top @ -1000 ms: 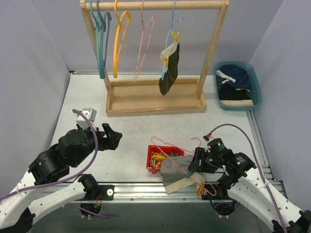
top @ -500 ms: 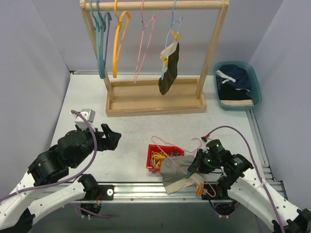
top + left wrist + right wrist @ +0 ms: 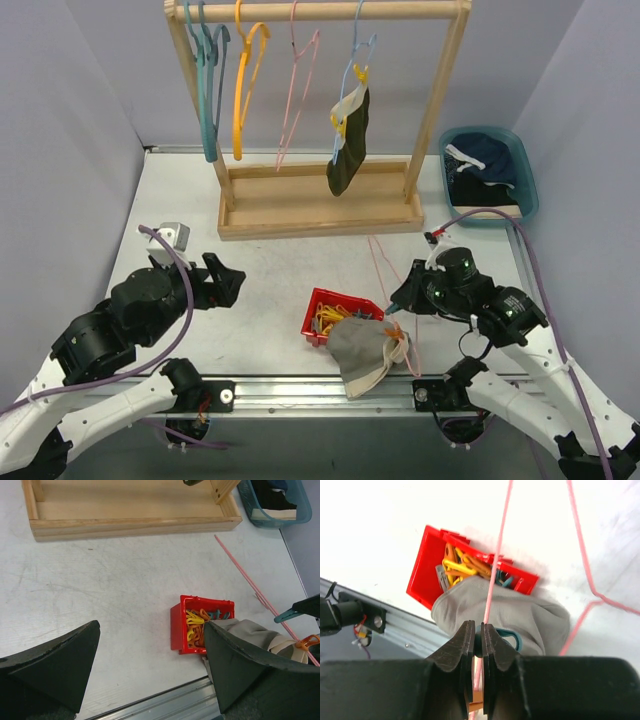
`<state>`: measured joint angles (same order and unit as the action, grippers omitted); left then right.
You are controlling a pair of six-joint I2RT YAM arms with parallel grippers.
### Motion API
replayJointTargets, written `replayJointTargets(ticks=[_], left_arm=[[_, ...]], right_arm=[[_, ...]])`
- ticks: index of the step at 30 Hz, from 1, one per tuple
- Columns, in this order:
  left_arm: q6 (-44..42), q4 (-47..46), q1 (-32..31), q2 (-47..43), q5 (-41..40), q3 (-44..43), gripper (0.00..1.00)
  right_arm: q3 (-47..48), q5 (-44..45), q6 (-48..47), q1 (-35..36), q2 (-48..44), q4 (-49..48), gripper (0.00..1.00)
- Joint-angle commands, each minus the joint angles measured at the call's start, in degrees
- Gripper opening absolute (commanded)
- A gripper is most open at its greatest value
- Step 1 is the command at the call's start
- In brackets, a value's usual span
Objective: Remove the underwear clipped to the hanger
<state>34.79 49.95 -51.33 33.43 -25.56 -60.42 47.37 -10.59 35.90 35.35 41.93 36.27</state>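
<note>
My right gripper [image 3: 401,304] is shut on a teal clip [image 3: 506,638] that is off the grey-beige brief [image 3: 360,356] on a pink wire hanger [image 3: 384,268]. It holds the clip well above the table, next to the red bin. The brief [image 3: 520,615] hangs below the jaws, and an orange clip [image 3: 401,341] is still on it. A dark olive-black brief [image 3: 348,140] hangs clipped to a blue hanger on the rack. A navy brief [image 3: 488,152] lies in the teal basket. My left gripper [image 3: 226,284] is open and empty at the left; in its wrist view [image 3: 150,630] it faces the bin.
A red bin [image 3: 322,312] of yellow and orange clips sits by the grey brief. A wooden rack [image 3: 320,215] with several bare hangers stands at the back. A teal basket [image 3: 531,192] is at the back right. The table's metal edge rail runs along the front.
My right gripper has risen and moved back from the front edge, pulling the pink hanger more upright and bunching the grey brief beneath it. The left arm has shifted slightly left.
</note>
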Motion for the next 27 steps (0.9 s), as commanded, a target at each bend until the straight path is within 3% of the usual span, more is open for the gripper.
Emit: replayJointTargets(ticks=[1,7,12,20,27], left_arm=[[-1.12,-0.12,0.09,0.23,-1.16,-3.03,0.94],[-3.58,-3.45,0.09,1.46,4.63,-3.30,0.94],[-6.92,-12.40,0.09,6.89,20.80,-3.56,0.94],[-1.57,-26.29,-0.35,19.82,36.26,-3.39,0.94],[7.74,-39.30,-4.72,27.64,39.18,0.57,0.94]], right_arm=[[4.38,5.75,-4.34,0.15,1.83,1.35,0.00],[7.90,9.53,-8.03,0.07,0.70,1.35,0.00],[8.00,12.52,-9.18,0.07,0.43,0.03,0.00],[2.38,8.92,-4.26,0.07,1.84,-8.92,0.00],[-2.02,8.74,-1.80,0.07,3.86,-14.65,0.00]])
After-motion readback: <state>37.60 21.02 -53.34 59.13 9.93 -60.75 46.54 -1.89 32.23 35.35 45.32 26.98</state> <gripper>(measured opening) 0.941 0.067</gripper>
